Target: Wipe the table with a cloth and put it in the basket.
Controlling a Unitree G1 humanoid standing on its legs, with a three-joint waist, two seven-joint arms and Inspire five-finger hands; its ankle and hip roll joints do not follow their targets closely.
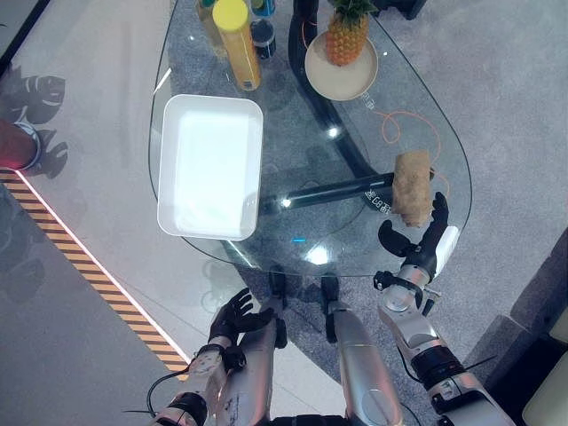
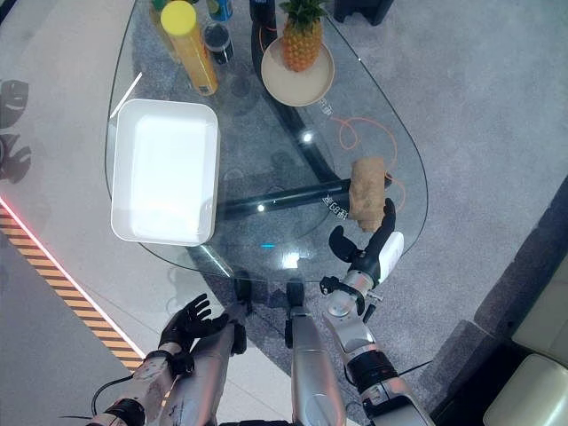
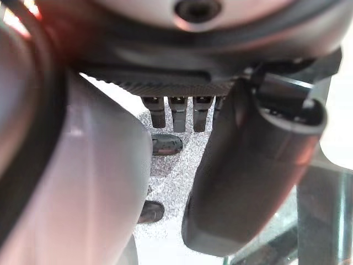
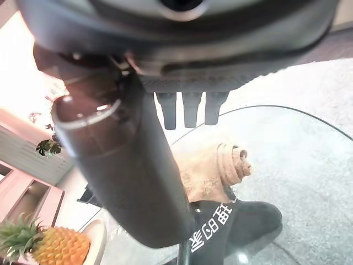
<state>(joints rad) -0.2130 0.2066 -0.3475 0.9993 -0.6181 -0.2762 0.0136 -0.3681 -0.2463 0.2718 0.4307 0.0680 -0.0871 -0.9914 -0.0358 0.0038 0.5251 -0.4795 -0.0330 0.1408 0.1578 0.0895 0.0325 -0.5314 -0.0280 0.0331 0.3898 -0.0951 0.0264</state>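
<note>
Here the rolled cloth (image 1: 413,185) lies just beyond the right hand (image 1: 424,244), whose fingers seem spread.

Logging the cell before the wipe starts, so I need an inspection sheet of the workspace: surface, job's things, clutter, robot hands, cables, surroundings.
Surface: glass table, see-through, dark frame beneath.
Job's things: tan cloth rolled up near the table's right edge; white basket on the left part, nothing seen inside.
Clutter: pineapple on a round plate; yellow-capped bottle and other bottles at the far edge.
Robot hands: right robot hand open just short of the cloth, not touching it; left robot hand open, low, below the table's near edge.
Cables: orange cable on the glass.
Surroundings: grey floor, striped line at left.
</note>
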